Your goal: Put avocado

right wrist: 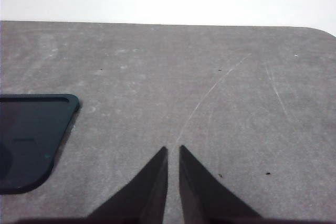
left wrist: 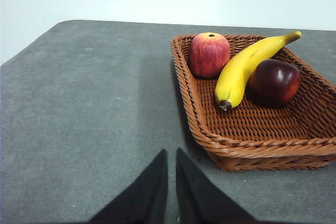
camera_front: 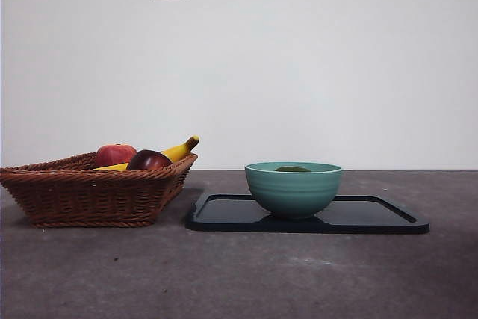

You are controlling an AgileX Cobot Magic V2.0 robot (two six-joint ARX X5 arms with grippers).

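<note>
Sitting mid-frame, the bowl (camera_front: 293, 188) hid most of the avocado (camera_front: 292, 169); both wrist views showed narrow jaws holding nothing, left gripper (left wrist: 171, 156) near the basket (left wrist: 252, 153), right gripper (right wrist: 173, 153) near the tray (right wrist: 31, 140).

Left pincer (left wrist: 171, 182) above the grey table (left wrist: 84, 108), its two black jaws nearly closed with a thin gap between them, holding nothing. Just beside it, a brown wicker basket (left wrist: 252, 148) containing a red apple (left wrist: 209, 54), a yellow banana (left wrist: 247, 66) lying diagonally, and a dark maroon fruit (left wrist: 274, 81) touching the banana.
</note>
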